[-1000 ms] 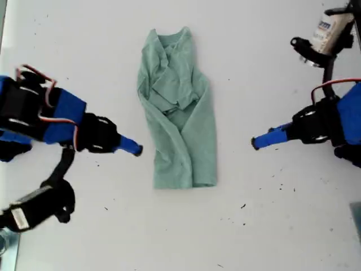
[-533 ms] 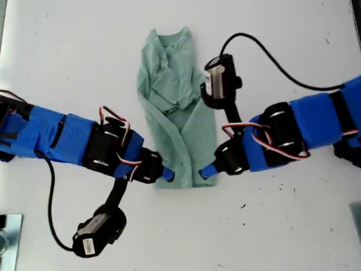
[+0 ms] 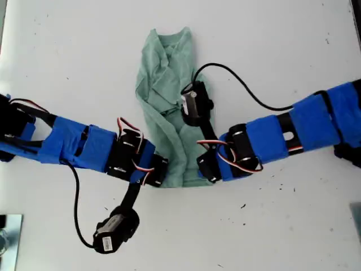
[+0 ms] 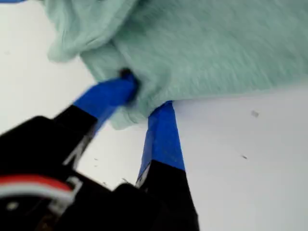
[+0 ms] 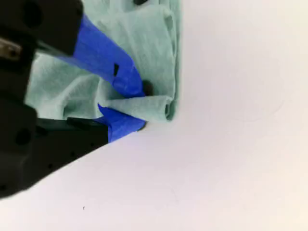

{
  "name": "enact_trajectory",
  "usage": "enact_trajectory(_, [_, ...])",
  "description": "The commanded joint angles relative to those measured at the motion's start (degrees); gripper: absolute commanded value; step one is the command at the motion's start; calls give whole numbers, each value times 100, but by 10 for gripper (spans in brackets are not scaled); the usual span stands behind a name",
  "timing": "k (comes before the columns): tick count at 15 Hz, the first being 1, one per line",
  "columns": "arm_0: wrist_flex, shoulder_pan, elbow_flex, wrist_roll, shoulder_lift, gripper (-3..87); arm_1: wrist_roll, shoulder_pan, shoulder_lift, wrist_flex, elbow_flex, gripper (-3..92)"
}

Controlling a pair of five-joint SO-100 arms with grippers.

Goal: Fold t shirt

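A white label sits on the camera module (image 3: 107,243) hanging from my first arm, and its writing is too small to read. No other writing shows.

The worktop (image 3: 282,45) is plain white, dotted with small dark specks, and the room beyond it is out of view.

The t shirt (image 3: 169,84) lies lengthwise in the middle of the worktop. It is folded into a narrow, rumpled strip, with its ribbed neckline at the far end and its hem at the near end.

My first arm reaches in low from the exterior view's left. My first hand (image 3: 159,174) is at the hem corner on that side. In the first wrist view my first hand (image 4: 147,96) has its blue fingers pinched into a bunch of the t shirt (image 4: 216,48) at its edge.

My second arm stretches in from the exterior view's right, with its black cable looping over the cloth. My second hand (image 3: 207,172) is at the other hem corner. The second wrist view shows my second hand (image 5: 139,108) closed on a rolled fold of the t shirt (image 5: 144,43).
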Motion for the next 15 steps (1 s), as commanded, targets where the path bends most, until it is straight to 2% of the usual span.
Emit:
enact_trajectory(1, [-158, 202, -114, 325, 606, -3, -97, -167, 229, 984, -466, -5])
enact_trajectory(5, [-519, 756, -114, 712, 1802, -3, -536, -703, 1477, 2153, -1872, -5])
enact_trajectory(7, [-773, 1116, -114, 624, 1872, -3, -466, -1055, 1767, 2030, -1793, -5])
enact_trajectory(9, [-1107, 1266, -114, 483, 1872, -3, -457, -1028, 1802, 2004, -1670, -5])
enact_trajectory(12, [-967, 580, 105, 475, 2549, -3, -1055, -149, 2021, 1951, -1661, -5])
enact_trajectory(15, [-387, -1037, 369, 1248, 2962, -3, -2153, 1468, 2083, 1670, -1679, -5])
